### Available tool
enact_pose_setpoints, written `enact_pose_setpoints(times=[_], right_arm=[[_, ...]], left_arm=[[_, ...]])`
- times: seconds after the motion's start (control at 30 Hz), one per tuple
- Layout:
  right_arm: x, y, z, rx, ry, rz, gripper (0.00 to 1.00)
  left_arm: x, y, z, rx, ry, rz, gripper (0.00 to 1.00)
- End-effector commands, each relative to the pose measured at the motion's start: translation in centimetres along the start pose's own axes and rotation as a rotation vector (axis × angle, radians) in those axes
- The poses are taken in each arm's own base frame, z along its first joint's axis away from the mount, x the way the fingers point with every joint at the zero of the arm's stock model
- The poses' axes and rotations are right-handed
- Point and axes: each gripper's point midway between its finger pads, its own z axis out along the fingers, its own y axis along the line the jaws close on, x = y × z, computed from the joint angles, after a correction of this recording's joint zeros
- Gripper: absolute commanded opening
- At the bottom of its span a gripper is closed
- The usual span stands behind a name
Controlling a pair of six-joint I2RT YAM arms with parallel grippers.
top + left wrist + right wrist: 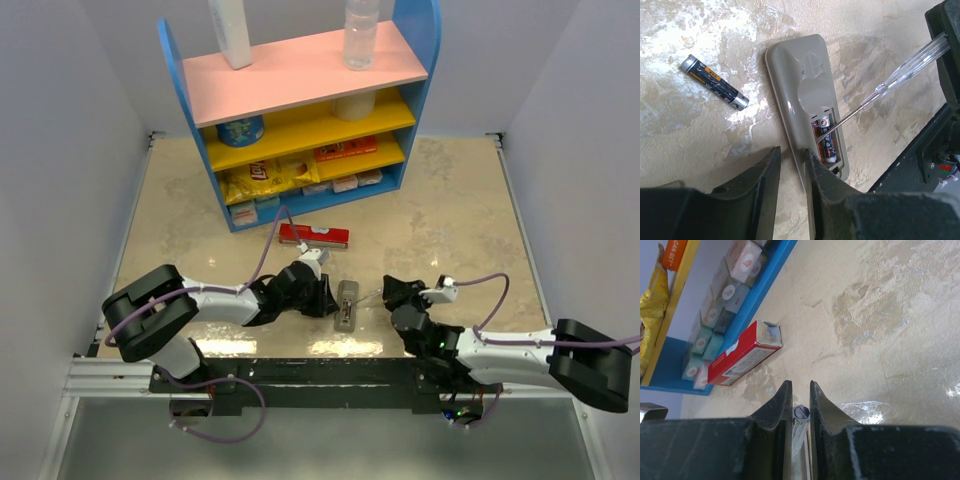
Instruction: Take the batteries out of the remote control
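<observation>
The remote control [802,87] lies back-up on the table with its battery bay open, and it shows between the arms from above [346,303]. One battery sits in the bay. One loose battery [715,89] lies on the table to its left. My left gripper [792,151] is narrowly open at the remote's near end. Its right finger [820,175] lies over the remote's edge, with table and part of the remote in the gap. My right gripper [800,390] is shut on a clear-handled screwdriver [905,70], whose metal tip reaches into the bay.
A flat red box [314,235] lies just beyond the remote, also in the right wrist view [742,352]. A blue shelf unit [300,110] with snacks and bottles stands at the back. White walls close both sides.
</observation>
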Motion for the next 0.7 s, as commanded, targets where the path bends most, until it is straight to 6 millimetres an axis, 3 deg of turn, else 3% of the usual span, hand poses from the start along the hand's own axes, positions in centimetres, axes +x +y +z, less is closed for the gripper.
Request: enact_pose_setpoints(times=[0.0,0.1,0.2,0.43,0.67], right_arm=[[0.4,0.6,-0.5,-0.033,0.049,-0.166,0.0],[-0.7,4.9,-0.7,-0.127,0.047,-0.27,0.0],[-1.1,7.4,-1.0,-0.185,0.06,-0.368,0.0],[-0.8,10.0,-1.5,-0.25,0.105,-0.492,0.0],[-2.7,12.0,-1.7,-0.245,0.082,-0.585,0.0]], left_arm=[[2.8,1.1,0.0,-0.046,0.078,0.016,0.31],[2.6,1.1,-0.1,-0.049,0.069,0.016,0.31],[2.2,0.8,-0.2,-0.044,0.057,0.013,0.31],[2.2,-0.2,-0.4,0.004,0.057,-0.006,0.31],[2.2,-0.5,-0.5,0.016,0.06,-0.008,0.31]])
